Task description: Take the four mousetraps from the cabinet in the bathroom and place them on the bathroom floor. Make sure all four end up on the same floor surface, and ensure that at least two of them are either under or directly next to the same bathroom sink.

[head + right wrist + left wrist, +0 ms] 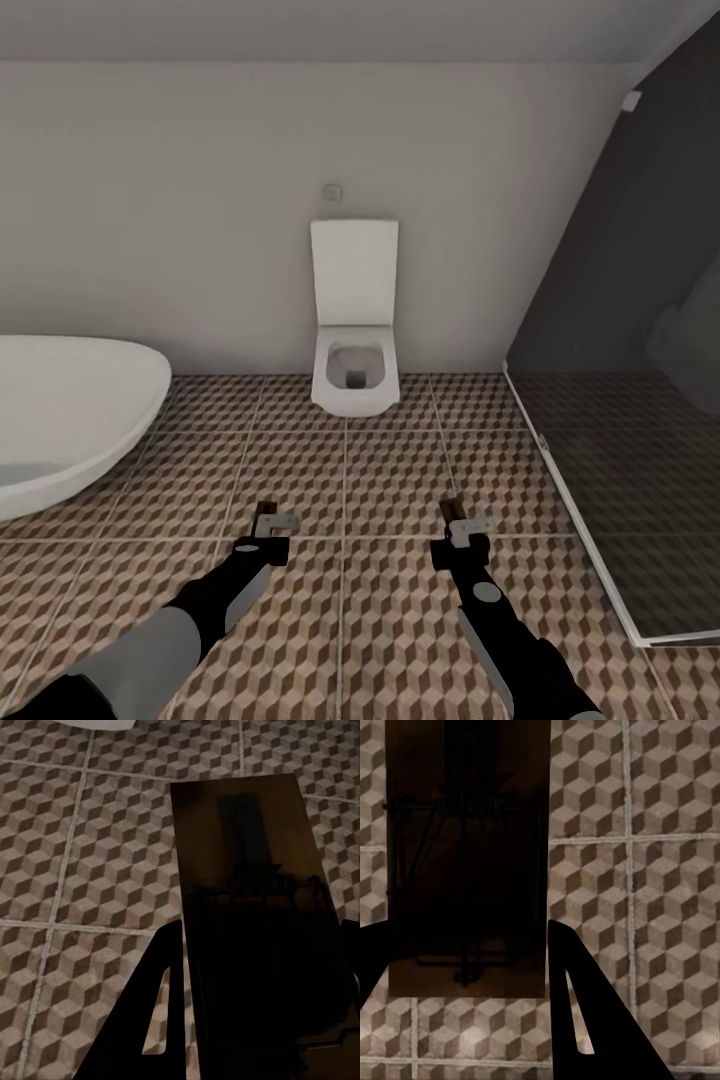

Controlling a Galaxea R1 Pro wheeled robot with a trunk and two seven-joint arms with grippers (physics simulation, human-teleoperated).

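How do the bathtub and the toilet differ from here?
The bathtub is a wide, rounded oval cut off by the picture's left edge; the toilet is narrow, boxy and fully in frame. The bathtub lies nearer the robot; the toilet is against the far wall, its lid raised. Both are white, on the bathroom floor.

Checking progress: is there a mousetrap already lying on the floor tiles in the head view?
No: the floor shows none lying on it; each hand, left and right, holds a mousetrap.
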